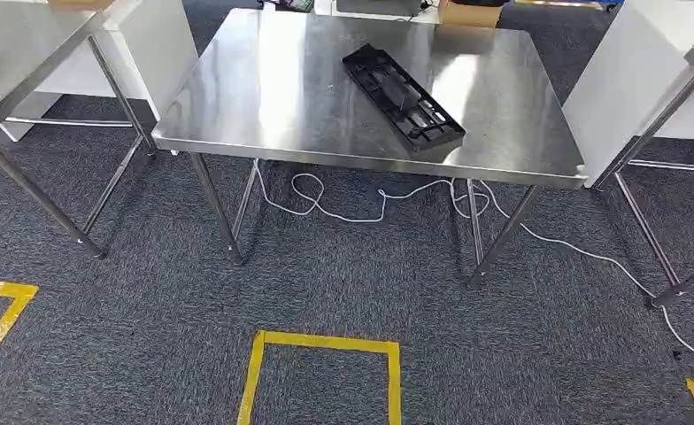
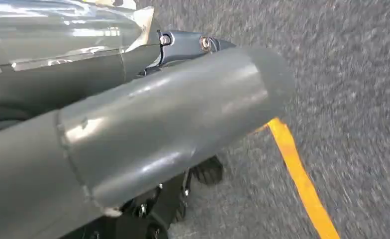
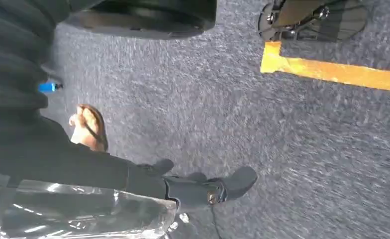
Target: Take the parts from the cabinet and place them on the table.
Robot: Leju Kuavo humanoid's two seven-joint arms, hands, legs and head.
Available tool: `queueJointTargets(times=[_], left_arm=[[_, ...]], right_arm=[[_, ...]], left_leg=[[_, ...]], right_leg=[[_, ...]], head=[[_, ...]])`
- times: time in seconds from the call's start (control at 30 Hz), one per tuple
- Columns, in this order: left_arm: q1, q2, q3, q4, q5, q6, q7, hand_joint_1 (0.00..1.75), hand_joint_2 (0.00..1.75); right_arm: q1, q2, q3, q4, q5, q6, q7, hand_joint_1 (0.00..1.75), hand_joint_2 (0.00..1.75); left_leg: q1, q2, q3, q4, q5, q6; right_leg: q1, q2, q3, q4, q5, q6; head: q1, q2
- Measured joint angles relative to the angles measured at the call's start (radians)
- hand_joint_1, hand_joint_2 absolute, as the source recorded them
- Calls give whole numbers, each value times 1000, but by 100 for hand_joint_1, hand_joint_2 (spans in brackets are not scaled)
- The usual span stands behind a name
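Black part (image 1: 403, 97) lies on table (image 1: 273, 97) (steel) — robot hand grips unclear; cannot tell.

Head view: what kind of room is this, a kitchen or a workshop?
Probably a workshop or robot test lab: steel tables, yellow tape marking squares on grey carpet, and a loose white cable under the middle table.

Left hand (image 2: 148, 134): a thick, smooth grey thumb with a rounded tip, darker fingers behind it with two silver screws at about twelve o'clock. Right hand (image 3: 203, 191): dark grey fingers, one silver screw, clear plastic wrap over the wrist.
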Motion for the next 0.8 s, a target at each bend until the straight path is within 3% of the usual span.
queueJointTargets(times=[0.03, 0.07, 0.1, 0.13, 0.2, 0.23, 0.27, 0.3, 0.33, 0.37, 0.43, 0.47, 0.5, 0.53, 0.57, 0.6, 0.63, 0.67, 0.7, 0.73, 0.77, 0.8], left_arm=[[0, -1, -8, 0, -4, 6, 1, 0, 0], [0, -1, -10, 0, -6, 10, 1, 0, 0], [1, -1, -11, 0, -9, 12, 1, 0, 0], [1, -3, -12, 0, -10, 17, 1, 0, 0], [1, -6, -13, 0, -10, 26, 1, 0, 0], [1, -8, -13, 0, -10, 30, 1, 0, 0], [1, -9, -14, 0, -10, 35, 1, 0, 0], [-1, -11, -16, 0, -10, 40, 1, 0, 0], [0, -15, -17, 0, -11, 48, 1, 0, 0], [0, -16, -17, 0, -13, 51, 1, 0, 0], [0, -18, -18, 0, -19, 54, 3, 0, 0], [3, -18, -19, 0, -24, 55, 5, 0, 0], [5, -18, -22, 0, -32, 53, 7, 0, 0], [5, -18, -29, 0, -36, 50, 11, 0, 0], [8, -18, -36, 0, -43, 45, 13, 0, 0], [10, -18, -40, 0, -48, 42, 14, 0, 0], [9, -18, -42, 0, -49, 41, 16, 0, 0], [9, -18, -43, 0, -50, 39, 16, 0, 0], [9, -18, -43, 0, -50, 39, 16, 0, 0], [9, -18, -45, 0, -50, 39, 16, 0, 0], [9, -17, -48, 0, -50, 39, 16, 0, 0], [7, -18, -53, 0, -50, 39, 16, 0, 0]], right_arm=[[-3, 0, 0, 1, 0, -2, -12, 0, 175], [-5, 0, 0, 2, 0, -3, -18, 0, 175], [-8, -2, 0, 4, 2, -5, -24, 0, 175], [-12, -3, 0, 5, 7, -8, -29, 0, 175], [-16, -6, 0, 7, 11, -14, -32, 0, 175], [-18, -9, 0, 8, 14, -18, -34, 0, 175], [-23, -10, 0, 8, 18, -18, -37, 0, 175], [-30, -10, 1, 8, 19, -18, -40, 0, 0], [-38, -10, 1, 8, 23, -18, -43, 0, 0], [-45, -9, 1, 10, 23, -17, -44, 0, 0], [-44, -7, 1, 12, 22, -14, -47, 0, 0], [-40, -8, 0, 19, 14, -11, -48, 0, 0], [-40, -6, 0, 20, 2, -6, -57, 0, 0], [-36, -7, -4, 20, -15, 3, -68, 0, 0], [-33, -7, -12, 20, -30, 10, -86, 0, 0], [-32, -6, -18, 21, -40, 14, -96, 0, 0], [-32, -5, -26, 21, -46, 19, -102, 0, 0], [-32, -6, -32, 21, -49, 20, -104, 0, 0], [-32, -6, -35, 21, -51, 21, -104, 0, 0], [-32, -5, -37, 21, -53, 21, -104, 0, 0], [-32, -5, -41, 21, -53, 21, -106, 0, 0], [-33, -5, -43, 21, -53, 21, -107, 0, 0]], left_leg=[[-1, 2, -19, 0, 15, 5], [-1, 4, -37, 0, 29, 5], [-2, 4, -56, 1, 44, 4], [-3, 6, -74, 3, 59, 3], [-4, 8, -106, 3, 87, -3], [-4, 8, -126, 4, 104, -7], [-5, 7, -140, 4, 118, -12], [-9, 6, -146, 7, 130, -19], [-13, 8, -150, 10, 143, -25], [-15, 11, -154, 3, 161, -31], [-14, 13, -154, -10, 185, -41], [-7, 10, -163, -11, 179, -48], [-3, 8, -175, 14, 120, -50], [-3, 7, -190, 70, 44, -52], [-3, 2, -205, 150, -23, -57], [-3, -1, -219, 234, -66, -62], [-2, -2, -223, 301, -75, -66], [0, -2, -210, 328, -55, -67], [2, -1, -179, 313, -22, -68], [5, -1, -130, 263, 9, -69], [9, -1, -59, 177, 19, -69], [13, -3, 2, 84, -16, -71]], right_leg=[[-1, 1, -26, 68, -69, -13], [-1, 2, -42, 141, -119, -16], [-1, 4, -51, 213, -150, -12], [-2, 4, -44, 252, -148, -3], [-2, 5, 14, 232, -92, 27], [-2, 5, 76, 166, -61, 36], [-2, 6, 142, 85, -63, 33], [2, 8, 222, -15, -88, 21], [14, 10, 267, -118, -113, 15], [13, 10, 264, -124, -124, 8], [16, 10, 249, -114, -111, -4], [-10, 7, 236, -116, -90, -19], [-6, 1, 224, -115, -78, -27], [-5, -4, 211, -115, -66, -45], [-2, -7, 198, -115, -52, -48], [0, -8, 182, -114, -40, -49], [2, -10, 165, -110, -29, -47], [2, -11, 156, -106, -19, -43], [2, -11, 141, -98, -12, -39], [1, -11, 125, -87, -6, -36], [-1, -10, 108, -74, -3, -31], [0, -10, 95, -58, -1, -28]], head=[[5, 0], [6, 0], [6, 0], [6, 0], [8, 0], [8, 0], [10, 0], [10, 0], [14, 0], [11, 0], [10, 0], [9, 0], [4, 0], [6, 0], [3, 0], [3, 0], [2, 0], [2, 0], [2, 0], [1, 0], [2, 0], [0, 0]])
